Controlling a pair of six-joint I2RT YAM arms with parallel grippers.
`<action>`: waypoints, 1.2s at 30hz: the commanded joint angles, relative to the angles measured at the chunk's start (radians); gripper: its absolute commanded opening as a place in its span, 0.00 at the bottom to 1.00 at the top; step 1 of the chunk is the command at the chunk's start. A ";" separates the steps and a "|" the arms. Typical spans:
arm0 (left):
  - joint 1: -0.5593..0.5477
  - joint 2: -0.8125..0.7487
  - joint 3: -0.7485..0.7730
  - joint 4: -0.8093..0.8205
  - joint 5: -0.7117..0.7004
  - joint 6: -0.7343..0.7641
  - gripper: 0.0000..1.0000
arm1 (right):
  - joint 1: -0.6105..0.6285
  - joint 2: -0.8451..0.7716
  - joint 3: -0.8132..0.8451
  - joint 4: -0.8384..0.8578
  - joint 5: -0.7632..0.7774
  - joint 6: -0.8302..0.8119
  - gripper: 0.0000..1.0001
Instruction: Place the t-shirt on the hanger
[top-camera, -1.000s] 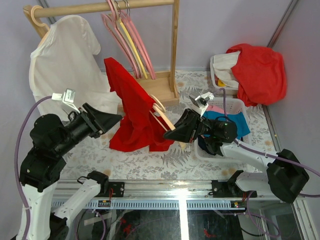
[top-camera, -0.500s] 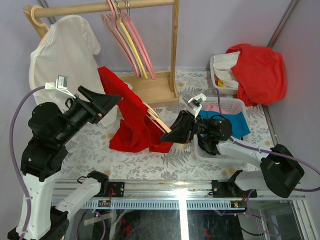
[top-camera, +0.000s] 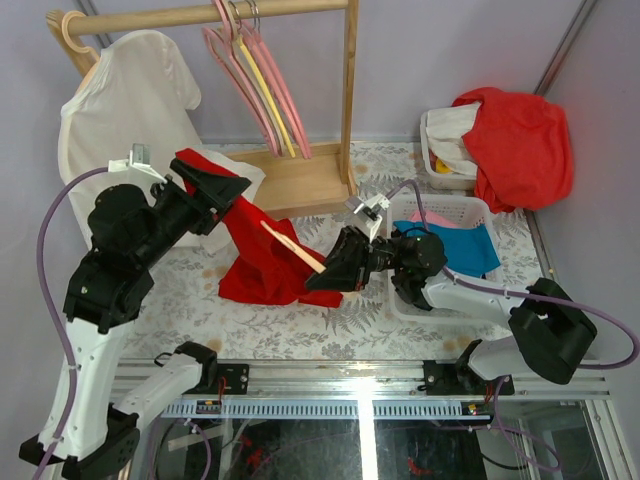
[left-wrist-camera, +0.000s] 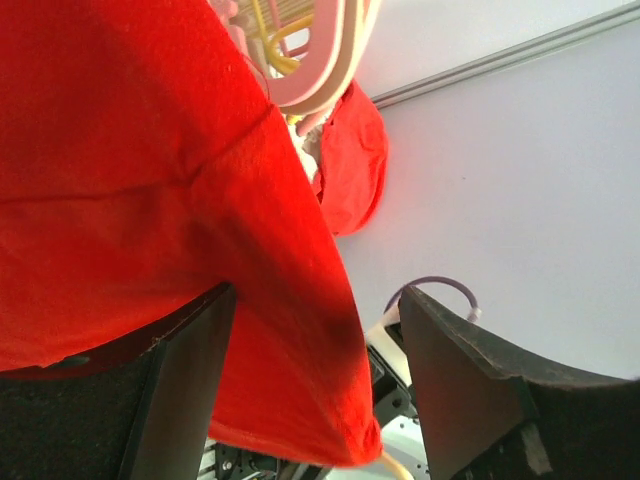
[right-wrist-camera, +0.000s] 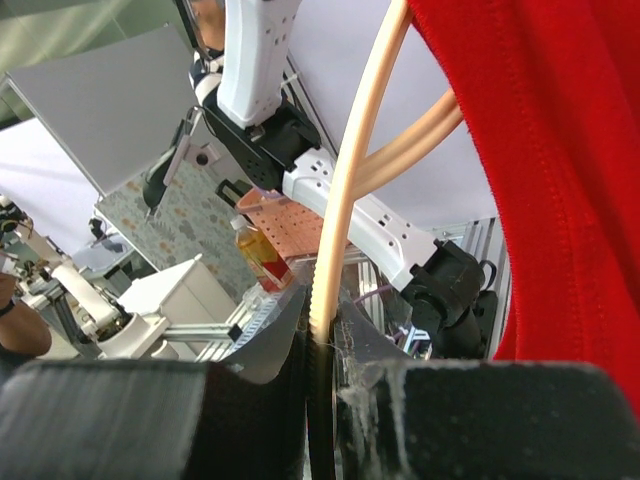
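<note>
The bright red t-shirt (top-camera: 262, 262) hangs in a heap from my left gripper (top-camera: 232, 185) down to the table. In the left wrist view the left gripper (left-wrist-camera: 315, 295) is open; the t-shirt (left-wrist-camera: 150, 180) drapes over one finger (left-wrist-camera: 185, 390) and hangs in the gap. My right gripper (top-camera: 318, 280) is shut on the pale wooden hanger (top-camera: 290, 245), whose arm pokes into the shirt. In the right wrist view the right gripper (right-wrist-camera: 322, 320) clamps the hanger (right-wrist-camera: 355, 190), with red cloth (right-wrist-camera: 560, 150) beside it.
A wooden rack (top-camera: 348, 100) at the back holds a white t-shirt (top-camera: 130, 110), pink hangers (top-camera: 235, 60) and a yellow hanger (top-camera: 262, 90). A white basket (top-camera: 470, 207) with blue cloth stands right. A red-orange garment (top-camera: 520, 140) lies over a tub at back right.
My left gripper has risen and swung back, carrying the shirt's top edge lower and leftward. My right gripper has moved left with the hanger, pushing it further into the shirt.
</note>
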 joint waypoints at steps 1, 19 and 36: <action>0.000 0.015 -0.021 0.068 -0.018 -0.006 0.67 | 0.030 -0.025 0.063 0.012 0.002 -0.130 0.00; -0.002 0.022 -0.079 0.078 0.032 0.022 0.37 | 0.042 0.062 0.136 -0.063 -0.026 -0.174 0.00; -0.002 0.009 -0.076 0.047 0.000 0.084 0.00 | 0.040 0.049 0.177 -0.205 -0.066 -0.148 0.26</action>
